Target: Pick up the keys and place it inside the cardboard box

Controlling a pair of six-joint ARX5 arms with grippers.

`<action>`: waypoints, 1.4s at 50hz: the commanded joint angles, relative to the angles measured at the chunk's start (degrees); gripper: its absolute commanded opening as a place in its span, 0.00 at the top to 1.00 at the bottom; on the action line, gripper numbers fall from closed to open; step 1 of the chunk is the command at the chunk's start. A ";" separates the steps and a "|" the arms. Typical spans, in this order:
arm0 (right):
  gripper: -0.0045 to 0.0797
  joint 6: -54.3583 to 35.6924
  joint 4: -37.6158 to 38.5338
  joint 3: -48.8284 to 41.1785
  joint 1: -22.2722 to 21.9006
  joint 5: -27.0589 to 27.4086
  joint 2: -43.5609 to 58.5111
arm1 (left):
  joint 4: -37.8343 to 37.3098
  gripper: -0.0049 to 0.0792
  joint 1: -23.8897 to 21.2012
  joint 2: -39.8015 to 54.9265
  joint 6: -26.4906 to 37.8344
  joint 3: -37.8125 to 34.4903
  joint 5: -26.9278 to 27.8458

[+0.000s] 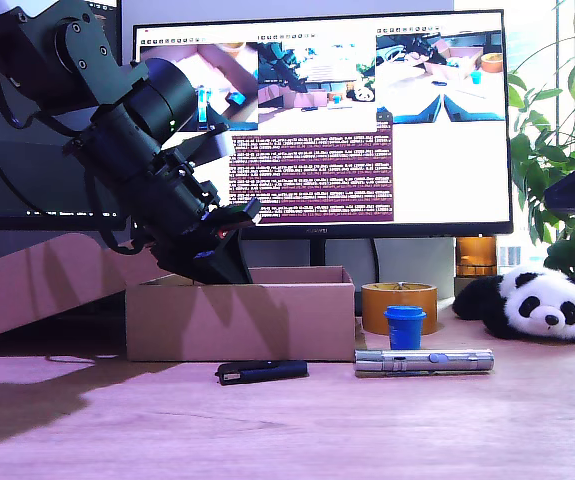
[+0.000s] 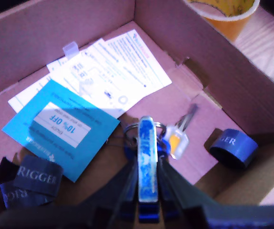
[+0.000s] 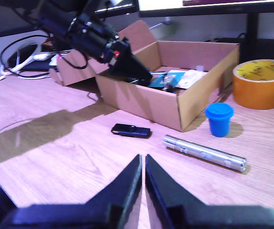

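My first hand [image 2: 147,191] pinches the keys [image 2: 148,143] by the blue-and-white fob, its fingers pressed on either side, and it hangs inside the cardboard box [image 2: 184,28]. A silver key and a small clear tag dangle just beyond the fingertips, above the box floor. Beside the hand lies a blue card [image 2: 60,129] reading "10% OFF"; past it lie white printed sheets [image 2: 113,71], their text too small to read. Dark blue bands [image 2: 36,179] marked "RIGGER" sit close on one side, and another band [image 2: 233,147] lies on the other. The box walls rise on all sides, with bare floor just ahead of the keys.

My second hand [image 3: 143,169] is pressed together, holding nothing, over bare wooden surface [image 3: 55,157]. Ahead of it lie a black stick-like gadget [image 3: 131,130] and a silver flashlight [image 3: 204,152], well apart from its tips. Farther on stand a blue cup [image 3: 219,119], the box and a tan tape roll [image 3: 260,83].

Both wrist views show the box contents. The exterior view shows the first arm [image 1: 157,150] reaching down over the box's near wall [image 1: 239,320], which hides the keys, plus a toy panda [image 1: 537,305] at the exterior view's right and a monitor [image 1: 317,120] behind.
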 commanded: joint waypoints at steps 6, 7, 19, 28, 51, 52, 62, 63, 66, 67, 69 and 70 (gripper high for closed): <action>0.96 -0.09 0.46 -0.72 0.15 0.09 0.37 | 0.33 0.87 -0.20 0.59 -0.13 0.07 0.20; 0.96 -0.09 0.46 -0.72 0.15 0.09 0.37 | 0.37 0.84 -0.20 0.59 -0.13 0.07 0.20; 0.96 -0.09 0.46 -0.72 0.15 0.09 0.37 | 0.59 0.73 -0.20 0.57 -0.15 0.09 0.31; 0.96 -0.09 0.46 -0.72 0.15 0.83 0.37 | -0.17 0.85 -0.20 0.07 -0.15 0.15 2.32; 0.96 -5.35 0.44 -0.72 -1.70 12.83 0.37 | -3.50 0.97 -0.15 -9.75 -0.13 0.13 3.21; 0.96 -5.53 0.44 -0.72 -2.14 13.20 0.37 | -3.56 0.97 -0.15 -10.14 -0.13 0.13 3.19; 0.96 -6.08 0.39 -0.72 -10.03 15.30 0.37 | -4.26 0.97 -0.15 -12.92 -0.13 -0.20 1.68; 0.96 -6.01 0.39 -0.72 -11.17 15.23 0.37 | -4.39 0.97 -0.15 -13.18 -0.13 -0.33 1.70; 0.96 -5.79 0.44 -0.72 -14.51 14.21 0.35 | -4.61 0.97 -0.15 -14.12 -0.13 -1.03 1.68; 0.96 -5.40 0.46 -0.72 -15.65 13.73 0.35 | -4.61 0.97 -0.15 -14.49 -0.13 -1.40 1.68; 0.96 -4.72 0.48 -0.72 -17.81 12.31 0.35 | -4.50 0.97 -0.13 -15.30 -0.13 -2.21 1.64; 0.96 -4.59 0.48 -0.72 -18.88 11.45 0.35 | -4.42 0.97 -0.11 -15.78 -0.13 -2.73 1.55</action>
